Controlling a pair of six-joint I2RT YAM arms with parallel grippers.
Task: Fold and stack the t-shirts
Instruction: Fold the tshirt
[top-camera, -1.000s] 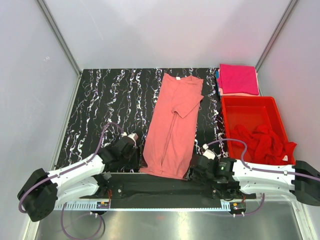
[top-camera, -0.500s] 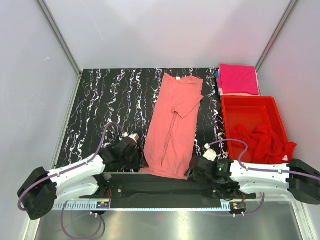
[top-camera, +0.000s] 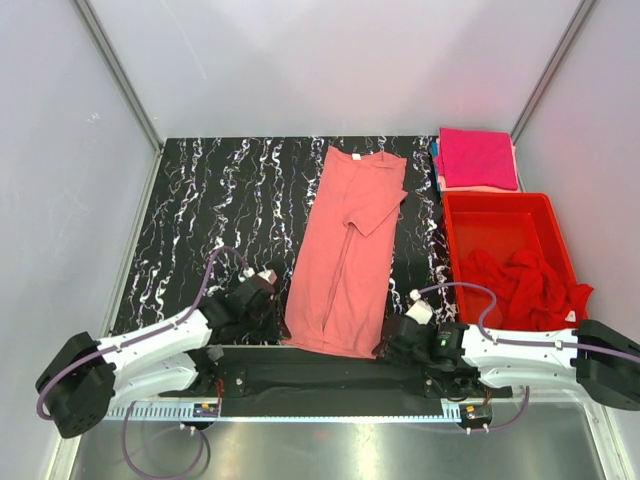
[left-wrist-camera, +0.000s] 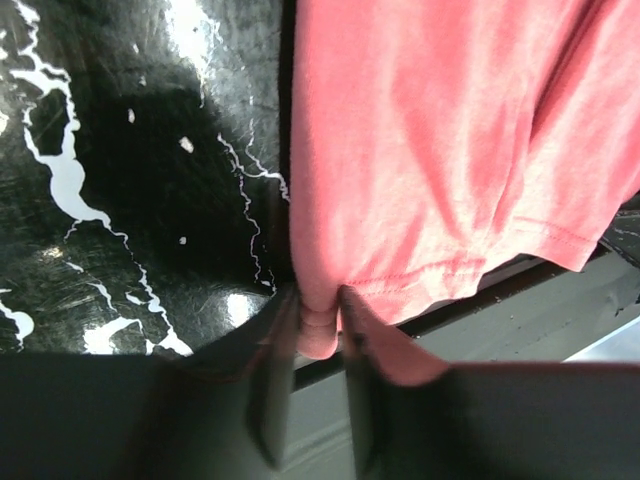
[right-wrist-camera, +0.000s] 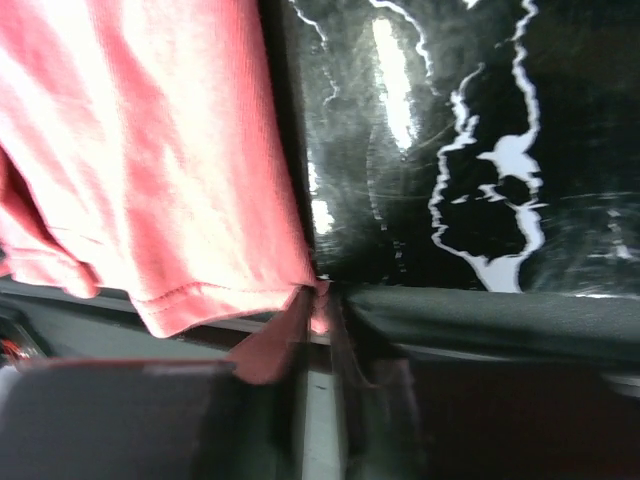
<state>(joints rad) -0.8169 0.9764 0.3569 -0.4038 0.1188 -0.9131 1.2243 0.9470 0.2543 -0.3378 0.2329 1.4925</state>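
A salmon-pink t-shirt (top-camera: 345, 250), folded lengthwise into a long strip, lies down the middle of the black marbled table (top-camera: 210, 220), its hem hanging at the near edge. My left gripper (top-camera: 281, 318) is shut on the hem's left corner (left-wrist-camera: 318, 325). At the right corner (right-wrist-camera: 322, 305) of the hem my right gripper (top-camera: 384, 345) is shut as well. A folded magenta-pink t-shirt (top-camera: 478, 158) rests at the far right corner. A crumpled red t-shirt (top-camera: 520, 285) lies in the red bin (top-camera: 462, 222).
The red bin takes up the right side of the table, close beside my right arm. A dark rail (top-camera: 320, 372) runs along the near edge under the hem. Grey walls enclose the table on three sides.
Both grippers have closed onto the hem corners of the salmon-pink t-shirt, having nudged slightly inward toward them. The shirt itself has not shifted.
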